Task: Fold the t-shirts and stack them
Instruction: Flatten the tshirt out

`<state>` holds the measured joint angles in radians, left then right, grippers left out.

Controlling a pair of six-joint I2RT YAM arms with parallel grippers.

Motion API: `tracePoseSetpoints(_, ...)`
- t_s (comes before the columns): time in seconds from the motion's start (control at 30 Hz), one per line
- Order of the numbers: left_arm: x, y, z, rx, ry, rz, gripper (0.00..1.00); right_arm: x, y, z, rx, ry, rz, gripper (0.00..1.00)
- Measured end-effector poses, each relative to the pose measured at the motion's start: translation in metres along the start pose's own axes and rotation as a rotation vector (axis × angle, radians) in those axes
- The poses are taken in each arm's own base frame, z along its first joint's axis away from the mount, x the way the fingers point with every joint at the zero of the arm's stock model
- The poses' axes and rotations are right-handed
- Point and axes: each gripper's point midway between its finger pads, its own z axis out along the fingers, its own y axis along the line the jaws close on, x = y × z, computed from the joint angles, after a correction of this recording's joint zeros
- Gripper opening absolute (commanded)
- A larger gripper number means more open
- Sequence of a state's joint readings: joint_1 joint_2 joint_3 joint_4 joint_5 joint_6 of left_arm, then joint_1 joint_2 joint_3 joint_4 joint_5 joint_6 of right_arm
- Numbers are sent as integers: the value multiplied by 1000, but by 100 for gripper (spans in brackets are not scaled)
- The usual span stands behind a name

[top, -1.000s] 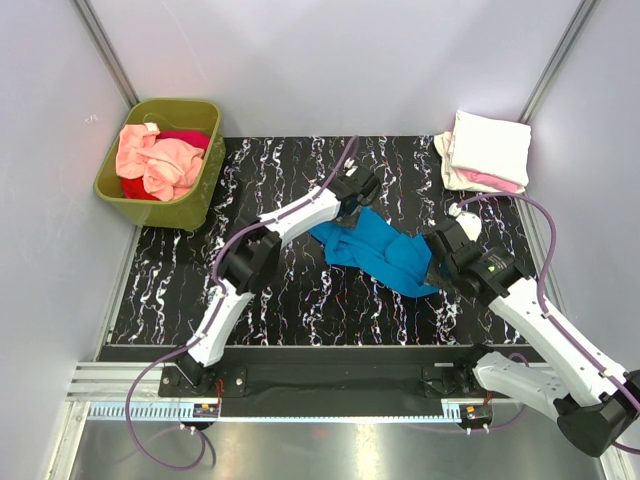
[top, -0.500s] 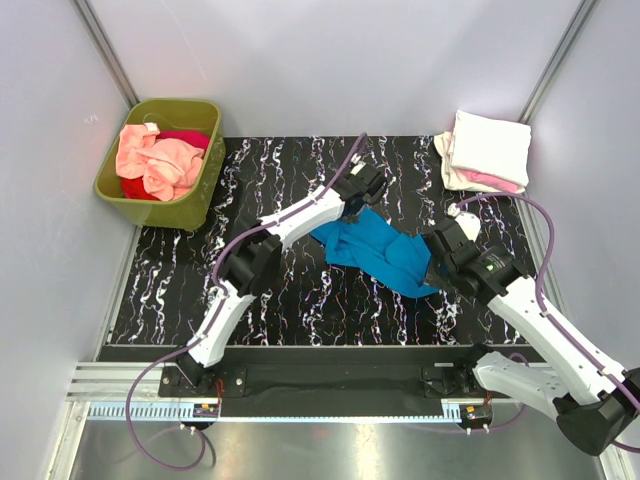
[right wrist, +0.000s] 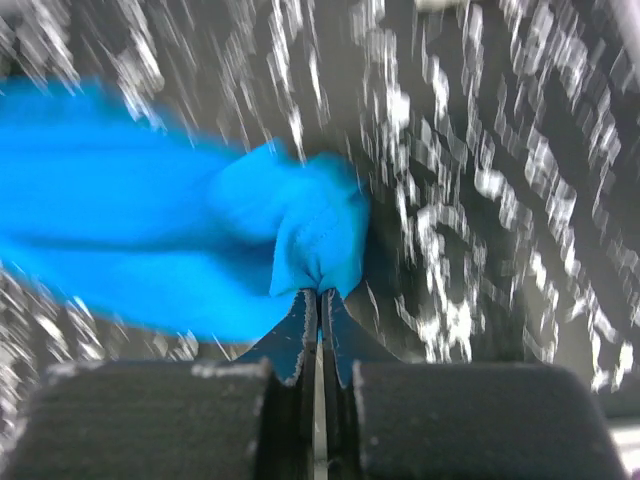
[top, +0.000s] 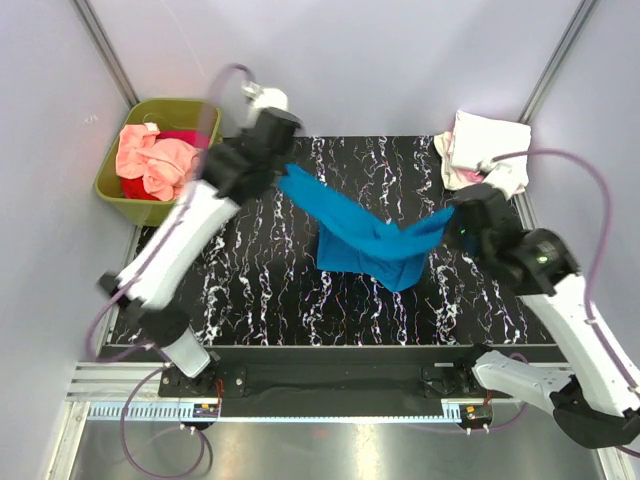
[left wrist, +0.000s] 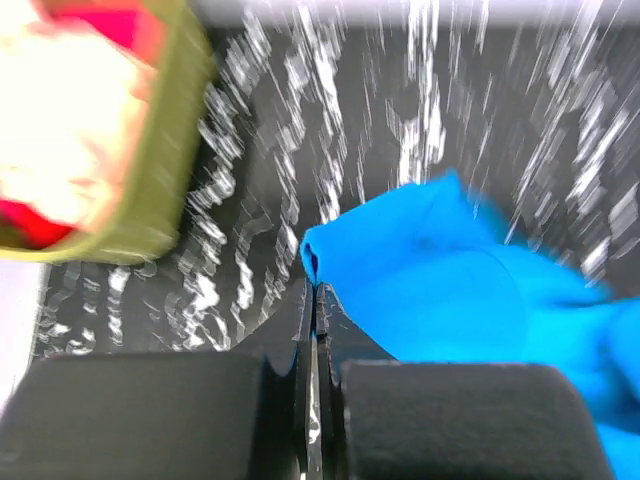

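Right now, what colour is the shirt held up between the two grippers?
Bright blue, plain with no print; the t-shirt shows best in the top external view.

Your top camera looks steeply down from above and behind the arm bases, far enough back to take in the whole marbled black table (top: 260, 300); your left wrist camera sits just behind the left gripper (left wrist: 312, 300), looking along its fingers, close and blurred, with the olive tub (left wrist: 165, 170) at its upper left; your right wrist camera looks the same way past the right gripper (right wrist: 318, 300); all three views share the blue t-shirt (top: 370, 245); only the top and left wrist views share the tub.
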<state>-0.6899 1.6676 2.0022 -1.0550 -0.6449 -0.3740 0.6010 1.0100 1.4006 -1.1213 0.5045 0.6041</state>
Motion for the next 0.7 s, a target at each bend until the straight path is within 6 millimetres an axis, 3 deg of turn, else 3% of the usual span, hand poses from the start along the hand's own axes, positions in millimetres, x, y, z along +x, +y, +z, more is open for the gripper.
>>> tracePoseSetpoints(0.1,-59,55,-80,1,-191,-136,0,-51,1,-29,-15,-138,35,0)
tracePoseSetpoints(0.17,-85,93,-130,3,-301,-217,0,-81,-6,-51,-7,-234,60,0)
tracePoseSetpoints(0.27,-93,140,-185,7,-403,-286,0,-107,-19,-78,2,-331,87,0)
tracePoseSetpoints(0.37,-82,170,-219,44,-467,-305,0,-123,-30,-103,-19,-408,120,0)
tracePoseSetpoints(0.43,-71,178,-232,90,-500,-295,0,-128,-36,-118,-53,-449,140,0)
tracePoseSetpoints(0.53,-59,184,-253,185,-551,-271,0,-131,-40,-137,-126,-491,167,0)
tracePoseSetpoints(0.7,-70,180,-280,313,-651,-245,0,-134,-34,-164,-257,-513,197,0)
